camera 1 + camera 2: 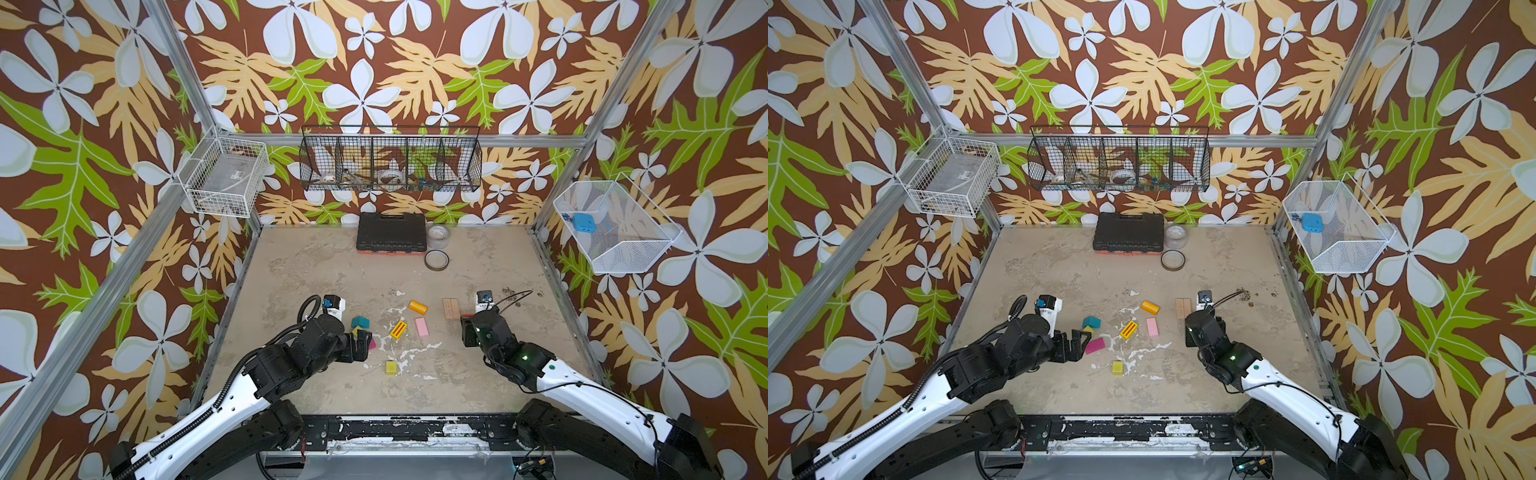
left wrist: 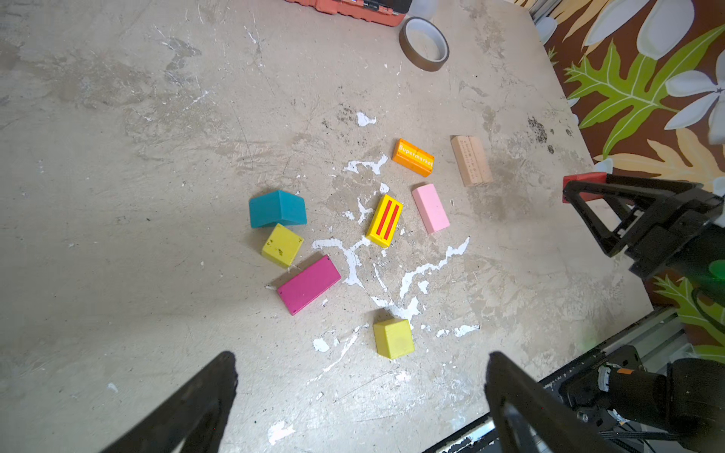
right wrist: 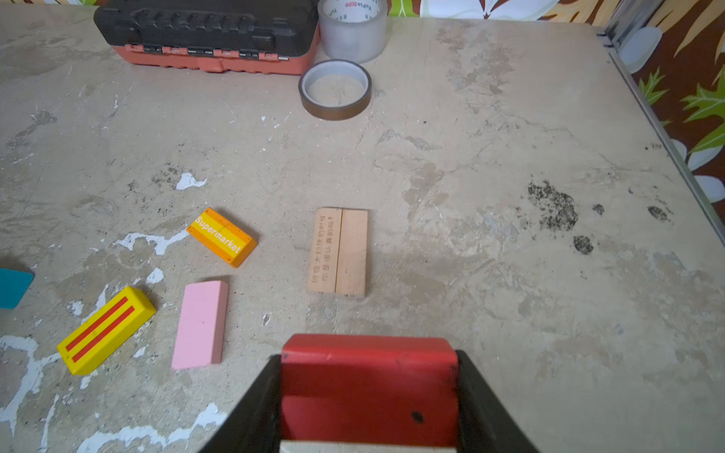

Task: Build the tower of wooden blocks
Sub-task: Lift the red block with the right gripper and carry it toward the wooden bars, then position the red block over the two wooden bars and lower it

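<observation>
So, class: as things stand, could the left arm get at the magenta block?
Probably yes: the left arm has open, empty jaws, the magenta block lies flat right before them, only a yellow-green cube crowding one end.

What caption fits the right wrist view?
Right gripper grips a red block, with two tan planks side by side on the table ahead.

Bright, even light; the planks (image 3: 339,251) ahead of the right pincer (image 3: 368,359) cast a soft shadow; its close fingers (image 3: 490,412) look blurred.
</observation>
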`<action>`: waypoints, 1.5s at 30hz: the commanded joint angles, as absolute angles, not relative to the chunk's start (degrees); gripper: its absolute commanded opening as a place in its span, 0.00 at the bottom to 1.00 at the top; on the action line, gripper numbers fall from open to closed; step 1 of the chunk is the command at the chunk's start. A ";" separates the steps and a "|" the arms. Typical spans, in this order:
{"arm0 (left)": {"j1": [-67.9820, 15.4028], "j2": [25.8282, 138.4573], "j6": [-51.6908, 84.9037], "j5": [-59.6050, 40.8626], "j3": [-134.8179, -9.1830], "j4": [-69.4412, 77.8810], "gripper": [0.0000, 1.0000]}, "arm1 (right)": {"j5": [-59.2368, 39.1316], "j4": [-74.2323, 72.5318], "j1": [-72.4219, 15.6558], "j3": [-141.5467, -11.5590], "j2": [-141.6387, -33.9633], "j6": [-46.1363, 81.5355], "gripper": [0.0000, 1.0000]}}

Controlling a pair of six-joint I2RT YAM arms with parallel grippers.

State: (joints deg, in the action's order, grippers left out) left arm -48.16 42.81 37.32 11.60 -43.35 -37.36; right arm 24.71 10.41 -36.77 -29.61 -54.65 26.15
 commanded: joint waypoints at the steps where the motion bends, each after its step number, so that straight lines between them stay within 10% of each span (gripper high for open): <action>1: -48.17 43.04 37.67 12.26 -43.21 -37.33 1.00 | 18.77 5.57 -33.46 -29.98 -57.51 23.11 0.37; 45: -48.11 43.24 37.04 10.37 -42.80 -36.74 1.00 | 8.35 3.18 -25.06 -44.99 -86.98 19.31 0.40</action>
